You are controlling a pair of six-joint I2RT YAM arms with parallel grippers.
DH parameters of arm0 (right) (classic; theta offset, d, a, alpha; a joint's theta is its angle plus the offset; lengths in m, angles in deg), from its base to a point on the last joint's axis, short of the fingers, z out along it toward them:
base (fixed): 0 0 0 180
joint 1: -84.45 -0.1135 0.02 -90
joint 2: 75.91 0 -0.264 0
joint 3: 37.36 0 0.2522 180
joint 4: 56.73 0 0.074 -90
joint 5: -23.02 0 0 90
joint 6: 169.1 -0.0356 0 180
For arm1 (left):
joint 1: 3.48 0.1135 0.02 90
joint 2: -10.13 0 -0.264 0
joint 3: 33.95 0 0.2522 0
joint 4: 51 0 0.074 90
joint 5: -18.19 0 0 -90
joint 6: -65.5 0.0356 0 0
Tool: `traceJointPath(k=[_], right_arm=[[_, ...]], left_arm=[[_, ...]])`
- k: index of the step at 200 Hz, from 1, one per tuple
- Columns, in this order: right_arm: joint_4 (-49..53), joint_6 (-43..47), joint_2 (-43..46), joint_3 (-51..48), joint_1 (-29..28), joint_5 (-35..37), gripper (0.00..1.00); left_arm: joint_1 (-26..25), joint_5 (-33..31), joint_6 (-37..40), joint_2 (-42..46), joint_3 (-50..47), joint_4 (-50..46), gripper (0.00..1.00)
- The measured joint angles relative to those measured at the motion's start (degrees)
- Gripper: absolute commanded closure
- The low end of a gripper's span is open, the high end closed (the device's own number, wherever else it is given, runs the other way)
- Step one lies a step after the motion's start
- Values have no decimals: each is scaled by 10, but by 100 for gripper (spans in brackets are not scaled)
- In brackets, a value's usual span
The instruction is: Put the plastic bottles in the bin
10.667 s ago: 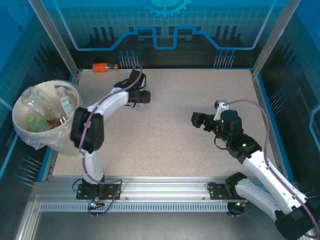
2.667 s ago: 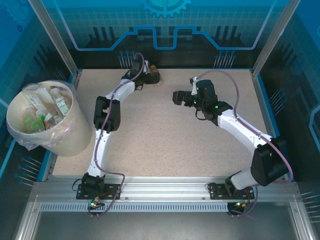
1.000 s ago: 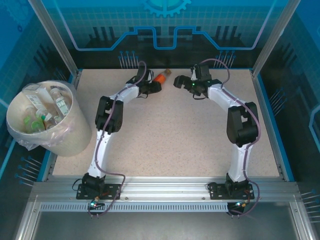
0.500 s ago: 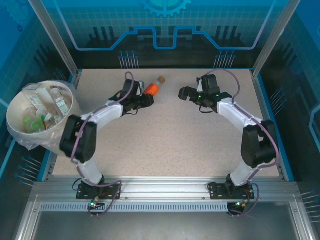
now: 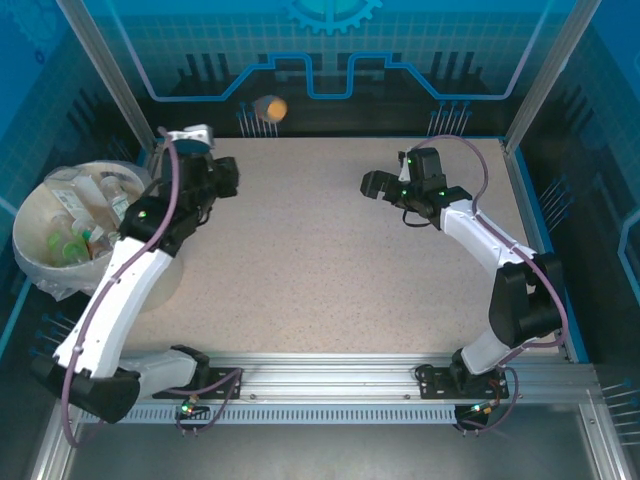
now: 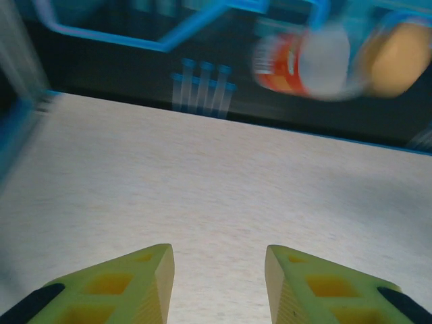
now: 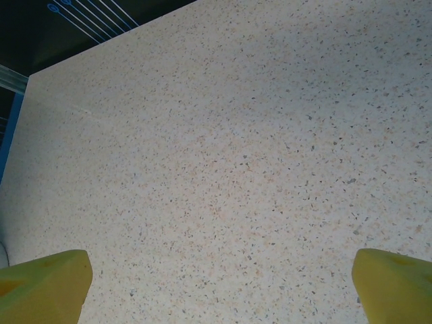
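Fingers (image 6: 128, 287) of the left gripper (image 6: 217, 263) stand a modest gap apart, released, with nothing but bare table (image 6: 202, 189) between the yellow tips. From the top view, this gripper (image 5: 222, 178) hangs over the far left corner of the table (image 5: 330, 280), just beside the bin (image 5: 38, 222).

One plastic bottle (image 6: 324, 57) is loose and well apart from those fingers. It shows blurred against the dark back wall past the table's far edge. It has an orange-red band at one end, a clear or whitish middle and a round tan-orange end. From the top view, the same bottle (image 5: 270, 108) is a small orange smear beyond the far edge. Whether it rests on anything cannot be told.

The bin is a round cream bucket with a clear bag folded over its rim, standing off the table's left side. The other plastic bottles (image 5: 90, 215) lie heaped inside it, mostly clear, some with green or white labels.

The right gripper (image 5: 370, 184) hovers over the far middle of the table, its fingers (image 7: 44, 277) spread wide and holding nothing.
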Motion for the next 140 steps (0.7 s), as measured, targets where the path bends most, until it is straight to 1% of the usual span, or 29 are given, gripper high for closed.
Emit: traceJointPath(k=[12, 29, 36, 44, 45, 49, 72, 82, 99, 111, 121, 140], right_arm=[[0, 0, 0, 0, 0, -1, 0], [0, 0, 0, 0, 0, -2, 0], [0, 0, 0, 0, 0, -2, 0], [0, 2, 0, 0, 0, -2, 0], [0, 2, 0, 0, 0, -2, 0], [0, 2, 0, 0, 0, -2, 0], [-4, 4, -6, 0, 0, -5, 0], [-11, 10, -16, 0, 0, -11, 0], [-17, 22, -44, 12, 0, -20, 0], [-17, 35, -76, 37, 0, -28, 0], [-17, 43, -102, 59, -1, -32, 0], [-22, 49, -140, 101, -6, -37, 0]], left_arm=[[28, -38, 8, 14, 20, -39, 60], [75, -68, 12, 34, 28, -73, 59], [90, -72, 12, 41, 28, -86, 56], [98, -68, 12, 46, 28, -98, 49], [99, -64, 13, 47, 28, -100, 47], [100, -54, 11, 48, 28, -104, 43], [94, 44, 7, 49, 6, -98, 35], [84, 89, 4, 48, -17, -87, 26], [69, 152, -19, 44, -64, -48, 15], [64, 183, -42, 37, -94, -15, 9], [61, 207, -59, 28, -116, 19, 2], [47, 244, -106, -7, -150, 94, 1]])
